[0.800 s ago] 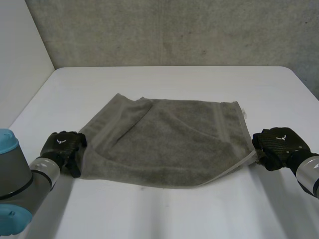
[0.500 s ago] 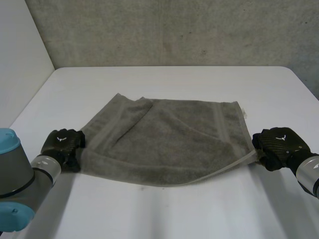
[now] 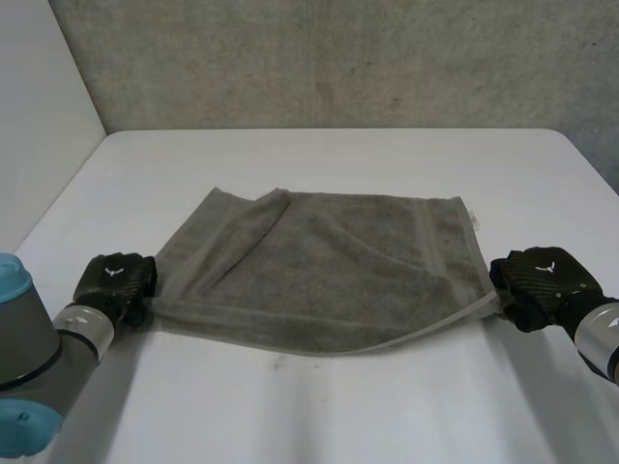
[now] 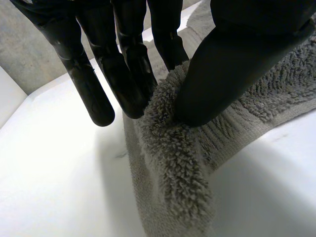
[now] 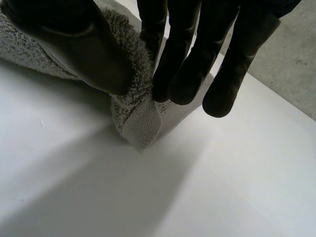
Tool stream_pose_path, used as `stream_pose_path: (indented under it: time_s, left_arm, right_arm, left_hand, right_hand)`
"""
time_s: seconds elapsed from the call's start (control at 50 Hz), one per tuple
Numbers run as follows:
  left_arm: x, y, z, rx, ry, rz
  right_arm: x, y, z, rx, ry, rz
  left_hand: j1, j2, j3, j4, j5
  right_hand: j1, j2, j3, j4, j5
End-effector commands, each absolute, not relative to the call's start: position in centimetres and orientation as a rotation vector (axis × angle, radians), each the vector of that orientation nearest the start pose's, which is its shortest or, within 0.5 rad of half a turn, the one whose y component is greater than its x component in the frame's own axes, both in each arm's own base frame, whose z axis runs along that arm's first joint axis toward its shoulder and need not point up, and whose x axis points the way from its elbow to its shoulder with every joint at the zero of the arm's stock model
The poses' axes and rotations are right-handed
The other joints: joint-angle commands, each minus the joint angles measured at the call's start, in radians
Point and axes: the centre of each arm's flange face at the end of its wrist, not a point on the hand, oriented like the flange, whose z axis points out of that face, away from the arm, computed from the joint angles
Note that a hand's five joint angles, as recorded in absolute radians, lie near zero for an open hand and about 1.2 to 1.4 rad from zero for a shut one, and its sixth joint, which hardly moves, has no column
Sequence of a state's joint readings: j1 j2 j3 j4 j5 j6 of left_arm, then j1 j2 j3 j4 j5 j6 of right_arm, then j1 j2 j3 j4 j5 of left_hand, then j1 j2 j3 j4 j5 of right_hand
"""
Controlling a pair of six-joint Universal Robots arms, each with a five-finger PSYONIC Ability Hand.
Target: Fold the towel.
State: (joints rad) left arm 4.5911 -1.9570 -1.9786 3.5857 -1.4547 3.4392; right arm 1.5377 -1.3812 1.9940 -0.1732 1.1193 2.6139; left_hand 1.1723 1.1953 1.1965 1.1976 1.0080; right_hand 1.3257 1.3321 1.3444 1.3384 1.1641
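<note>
A grey-brown towel lies spread across the middle of the white table, its near edge lifted and stretched between my two hands. My left hand pinches the towel's near left corner between thumb and fingers. At the near right corner, my right hand pinches the cloth the same way, a little above the table. A loose fold runs diagonally over the towel's far left part.
A grey concrete wall rises behind the table's far edge. A white panel stands along the left side. Bare tabletop lies in front of the towel and beyond it.
My left hand has drawn its corner outward to the left, pulling the near edge taut and raising it. The towel's far left corner slid left. My right hand has stayed put.
</note>
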Motion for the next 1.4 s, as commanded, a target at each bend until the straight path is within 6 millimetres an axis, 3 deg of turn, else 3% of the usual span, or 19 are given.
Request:
stream_pose_path:
  time_s: [0.02,0.08,0.22,0.34,0.44,0.58,0.64,0.68,0.78,0.96,1.06,1.2,1.26,1.28,1.3,1.34,1.38,1.4]
  left_arm:
    - [-17.5,-26.5,12.6,0.635,2.481,-1.805]
    - [-17.3,-25.5,13.8,0.642,2.481,-1.792]
    - [-16.3,-22.0,16.7,0.65,2.494,-1.723]
    - [-15.8,-19.6,18.2,0.664,2.499,-1.682]
    - [-15.6,-17.3,19.6,0.713,2.462,-1.662]
    - [-15.5,-16.3,19.6,0.801,2.44,-1.591]
    - [-15.5,-16.1,19.6,0.847,2.436,-1.556]
    - [-15.6,-15.8,19.6,0.867,2.438,-1.542]
    - [-16.1,-15.7,19.8,0.906,2.437,-1.564]
    - [-17.4,-17.7,18.8,0.977,2.475,-1.527]
    - [-17.8,-19.5,17.7,0.993,2.514,-1.474]
    - [-18.9,-24.3,16.3,0.999,2.542,-1.449]
    - [-19.3,-25.5,15.9,0.996,2.547,-1.454]
    - [-19.6,-26.7,15.8,0.989,2.544,-1.47]
    - [-19.6,-26.7,15.8,0.989,2.544,-1.47]
    - [-20.3,-29.5,15.4,0.969,2.533,-1.506]
    - [-20.5,-30.6,15.2,0.969,2.524,-1.52]
    - [-20.9,-31.4,15.1,0.974,2.511,-1.539]
  right_arm:
    - [16.2,-26.5,15.9,-0.973,2.357,-1.712]
    - [16.1,-26.6,16.1,-0.975,2.354,-1.721]
    - [15.9,-25.8,19.6,-1.054,2.309,-1.855]
    - [15.3,-24.2,21.2,-1.161,2.365,-1.813]
    - [14.9,-23.0,21.4,-1.246,2.418,-1.729]
    - [14.4,-22.1,21.8,-1.342,2.473,-1.644]
    - [13.5,-22.0,23.0,-1.358,2.515,-1.66]
    - [11.5,-22.8,25.3,-1.29,2.567,-1.777]
    - [9.8,-23.7,26.9,-1.233,2.566,-1.873]
    - [10.0,-23.4,25.9,-1.227,2.522,-1.774]
    - [9.8,-24.4,24.7,-1.262,2.529,-1.691]
    - [11.3,-27.5,23.2,-1.254,2.46,-1.555]
    - [12.6,-29.2,22.4,-1.242,2.462,-1.504]
    - [13.1,-29.9,22.0,-1.246,2.47,-1.498]
    - [13.1,-29.9,22.0,-1.246,2.47,-1.498]
    - [13.4,-30.8,21.7,-1.242,2.483,-1.51]
    - [13.7,-33.0,21.0,-1.207,2.504,-1.561]
    - [13.7,-33.0,21.0,-1.207,2.504,-1.561]
  left_hand:
    - [0.224,0.201,0.2,0.199,0.214]
    - [0.224,0.201,0.2,0.199,0.214]
    - [0.224,0.201,0.2,0.199,0.214]
    - [0.224,0.201,0.2,0.199,0.214]
    - [0.224,0.201,0.2,0.199,0.214]
    - [0.224,0.201,0.2,0.199,0.214]
    - [0.224,0.201,0.2,0.199,0.214]
    - [0.224,0.201,0.2,0.199,0.214]
    - [0.224,0.201,0.2,0.199,0.214]
    - [0.224,0.201,0.2,0.199,0.214]
    - [0.224,0.201,0.2,0.199,0.214]
    - [0.224,0.201,0.2,0.199,0.214]
    - [0.224,0.201,0.2,0.199,0.214]
    - [0.224,0.201,0.2,0.199,0.214]
    - [0.224,0.201,0.2,0.199,0.214]
    - [0.224,0.201,0.2,0.199,0.214]
    - [0.224,0.201,0.2,0.199,0.214]
    - [0.224,0.201,0.2,0.199,0.214]
  right_hand:
    - [0.071,0.064,0.052,0.058,0.058]
    - [0.071,0.064,0.052,0.058,0.058]
    - [0.071,0.064,0.052,0.058,0.058]
    - [0.071,0.064,0.052,0.058,0.058]
    - [0.071,0.064,0.052,0.058,0.058]
    - [0.071,0.064,0.052,0.058,0.058]
    - [0.071,0.064,0.052,0.058,0.058]
    - [0.071,0.064,0.052,0.058,0.058]
    - [0.071,0.064,0.052,0.058,0.058]
    - [0.071,0.064,0.052,0.058,0.058]
    - [0.071,0.064,0.052,0.058,0.058]
    - [0.071,0.064,0.052,0.058,0.058]
    - [0.071,0.064,0.052,0.058,0.058]
    - [0.071,0.064,0.052,0.058,0.058]
    - [0.071,0.064,0.052,0.058,0.058]
    - [0.071,0.064,0.052,0.058,0.058]
    - [0.071,0.064,0.052,0.058,0.058]
    - [0.071,0.064,0.052,0.058,0.058]
